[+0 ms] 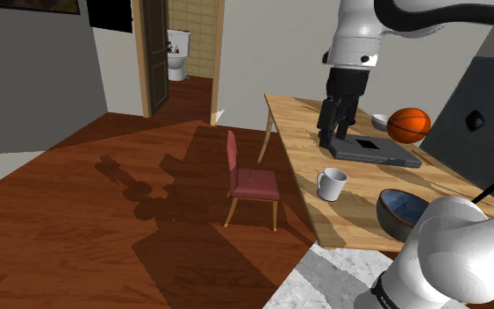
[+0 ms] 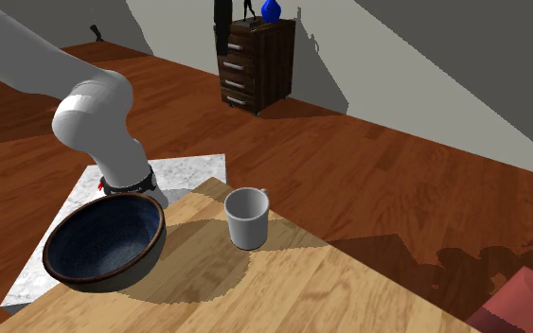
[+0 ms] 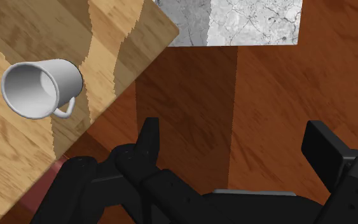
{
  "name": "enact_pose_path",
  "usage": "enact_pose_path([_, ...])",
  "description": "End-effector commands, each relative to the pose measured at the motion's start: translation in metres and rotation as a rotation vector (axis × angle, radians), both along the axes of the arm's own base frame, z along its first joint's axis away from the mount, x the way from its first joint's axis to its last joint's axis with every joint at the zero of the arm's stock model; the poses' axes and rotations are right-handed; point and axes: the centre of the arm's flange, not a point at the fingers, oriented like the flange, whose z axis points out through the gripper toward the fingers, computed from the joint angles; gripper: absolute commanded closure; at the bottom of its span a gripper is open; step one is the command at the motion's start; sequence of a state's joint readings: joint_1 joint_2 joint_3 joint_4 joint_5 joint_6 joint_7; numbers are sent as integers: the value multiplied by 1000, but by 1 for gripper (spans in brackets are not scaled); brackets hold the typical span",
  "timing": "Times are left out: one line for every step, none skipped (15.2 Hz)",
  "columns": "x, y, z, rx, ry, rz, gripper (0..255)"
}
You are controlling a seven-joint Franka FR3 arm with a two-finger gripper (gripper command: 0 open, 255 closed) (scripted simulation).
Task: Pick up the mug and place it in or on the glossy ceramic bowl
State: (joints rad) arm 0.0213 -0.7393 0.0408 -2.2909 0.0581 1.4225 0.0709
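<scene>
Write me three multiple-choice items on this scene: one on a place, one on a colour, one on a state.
1. Where does the mug stand relative to the bowl?
A) inside it
B) beside it on the wooden table
C) balanced on its rim

2. What colour is the bowl's inside?
A) white
B) red
C) dark blue

3. How is the gripper?
A) open, holding nothing
B) shut on the mug
C) shut on the bowl

Key: 1 B, the mug stands upright on the wood, apart from the bowl; 2 C, the second exterior view shows a dark blue hollow; 3 A, the wrist view shows the fingers apart with nothing between them.
</scene>
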Motion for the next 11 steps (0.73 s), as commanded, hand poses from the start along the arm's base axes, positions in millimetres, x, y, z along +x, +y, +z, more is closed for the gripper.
enact_pose_path([0,0,0,0,0,0,0])
enact_pose_path([0,-11,-7,1,-5,-3,0])
enact_pose_path([0,-22,-14,2,-9,-5,0])
enact_pose_path([0,-34,-22,4,-14,-8,0])
enact_pose_path([0,-45,-29,5,-18,-11,0])
enact_pose_path([0,-56,-36,6,-23,-13,0])
enact_pose_path([0,-67,-43,7,-27,-16,0])
enact_pose_path([0,-79,-51,9,-32,-19,0])
enact_pose_path([0,-90,-58,10,-36,-21,0])
enact_pose_path([-1,-101,-65,11,-41,-24,0])
enact_pose_path([-1,-112,-73,12,-45,-26,0])
